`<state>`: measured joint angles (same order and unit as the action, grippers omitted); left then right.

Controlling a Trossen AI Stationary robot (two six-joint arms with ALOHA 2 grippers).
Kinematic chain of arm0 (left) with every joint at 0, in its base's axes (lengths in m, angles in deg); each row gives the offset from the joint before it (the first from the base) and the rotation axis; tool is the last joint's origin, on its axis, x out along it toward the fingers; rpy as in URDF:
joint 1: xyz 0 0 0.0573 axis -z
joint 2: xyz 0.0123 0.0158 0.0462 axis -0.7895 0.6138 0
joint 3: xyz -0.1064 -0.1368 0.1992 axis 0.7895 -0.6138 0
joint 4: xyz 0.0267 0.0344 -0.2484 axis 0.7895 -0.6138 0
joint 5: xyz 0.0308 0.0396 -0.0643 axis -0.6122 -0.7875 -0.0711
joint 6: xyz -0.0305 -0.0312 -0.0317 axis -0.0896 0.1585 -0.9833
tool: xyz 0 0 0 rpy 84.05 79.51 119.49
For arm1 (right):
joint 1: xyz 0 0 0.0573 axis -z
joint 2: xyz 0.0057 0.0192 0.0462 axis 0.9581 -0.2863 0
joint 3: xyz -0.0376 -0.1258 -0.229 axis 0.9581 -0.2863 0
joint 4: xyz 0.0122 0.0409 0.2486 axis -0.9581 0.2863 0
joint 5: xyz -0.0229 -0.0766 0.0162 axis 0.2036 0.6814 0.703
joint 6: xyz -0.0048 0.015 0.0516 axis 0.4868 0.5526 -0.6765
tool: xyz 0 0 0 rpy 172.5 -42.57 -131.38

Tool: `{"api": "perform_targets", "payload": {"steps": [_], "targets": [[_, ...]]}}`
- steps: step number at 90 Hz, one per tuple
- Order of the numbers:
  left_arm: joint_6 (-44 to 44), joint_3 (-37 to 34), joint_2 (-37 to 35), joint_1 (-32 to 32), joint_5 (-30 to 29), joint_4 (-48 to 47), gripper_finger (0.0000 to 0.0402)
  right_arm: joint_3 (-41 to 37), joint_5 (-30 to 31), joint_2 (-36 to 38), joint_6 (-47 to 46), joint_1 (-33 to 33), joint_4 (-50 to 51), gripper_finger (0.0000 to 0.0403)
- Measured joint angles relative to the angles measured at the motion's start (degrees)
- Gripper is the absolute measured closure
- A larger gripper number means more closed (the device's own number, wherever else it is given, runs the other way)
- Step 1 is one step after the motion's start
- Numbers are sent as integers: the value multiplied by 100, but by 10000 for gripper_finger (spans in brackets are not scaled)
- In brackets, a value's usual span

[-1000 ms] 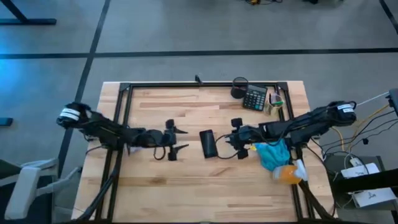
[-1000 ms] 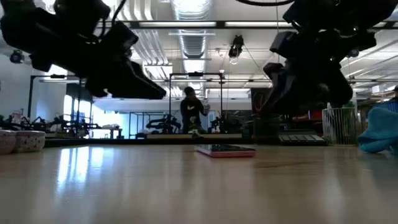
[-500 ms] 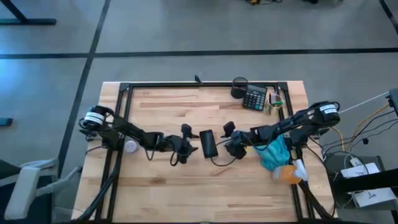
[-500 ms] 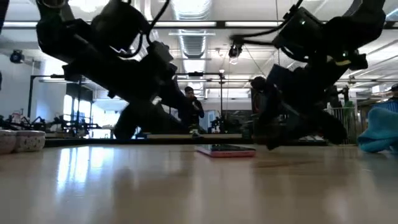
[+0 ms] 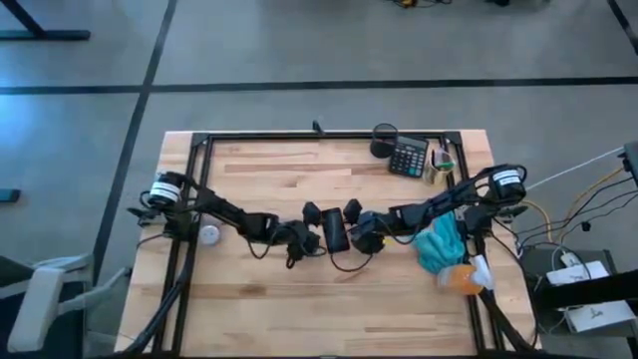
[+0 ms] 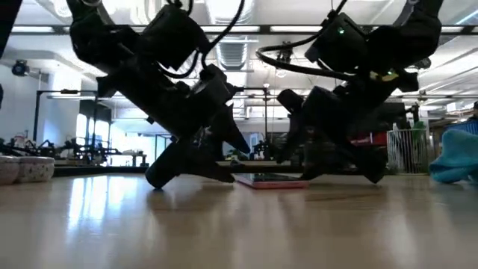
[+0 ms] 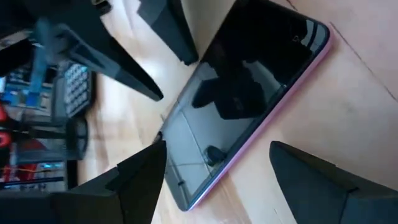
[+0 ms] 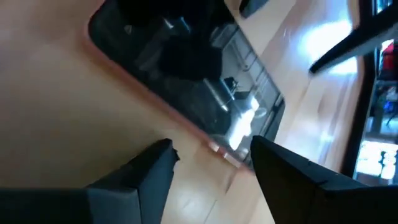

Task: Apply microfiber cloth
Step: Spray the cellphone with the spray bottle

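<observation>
A black phone with a pink edge lies flat at the middle of the wooden table. My left gripper stands open at the phone's left long side, low over the table. My right gripper stands open at its right long side, just as low. In the left wrist view the phone's pink edge runs between my open fingers. In the right wrist view one corner of the phone lies between the fingers. The turquoise microfiber cloth lies crumpled on the table at the right, beside the right arm, with no gripper on it.
An orange spray bottle lies near the cloth at the right front. A calculator and a black cup stand at the far right. A small white thing sits by the left arm. Two small bowls show at the left.
Both grippers have come in toward the phone and gone down close to the table: the left one toward the table's right edge, the right one toward its left edge. Both arms have tipped their fingers downward. The phone and the cloth have stayed where they were.
</observation>
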<state>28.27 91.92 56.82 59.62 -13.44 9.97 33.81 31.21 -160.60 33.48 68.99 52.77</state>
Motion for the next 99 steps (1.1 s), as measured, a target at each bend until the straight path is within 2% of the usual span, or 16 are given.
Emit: {"api": "perform_targets", "payload": {"steps": [10,16,33,53,65,99], "targets": [[72,259,4,-2,-535,-745,130,135,-24,-169,147,-1,-11,203],[169,313,4,-16,-625,-892,130,171,-57,-191,147,5,-7,204],[1093,221,10,-132,59,-705,130,273,-83,-197,8,10,3,203],[1462,180,211,-242,229,-375,131,404,-213,-229,-344,5,-78,203],[1373,178,271,-251,265,-300,131,492,-260,-229,-591,-14,-170,202],[362,187,-8,-114,331,-222,131,521,-140,-219,-1364,-12,-193,206]]}}
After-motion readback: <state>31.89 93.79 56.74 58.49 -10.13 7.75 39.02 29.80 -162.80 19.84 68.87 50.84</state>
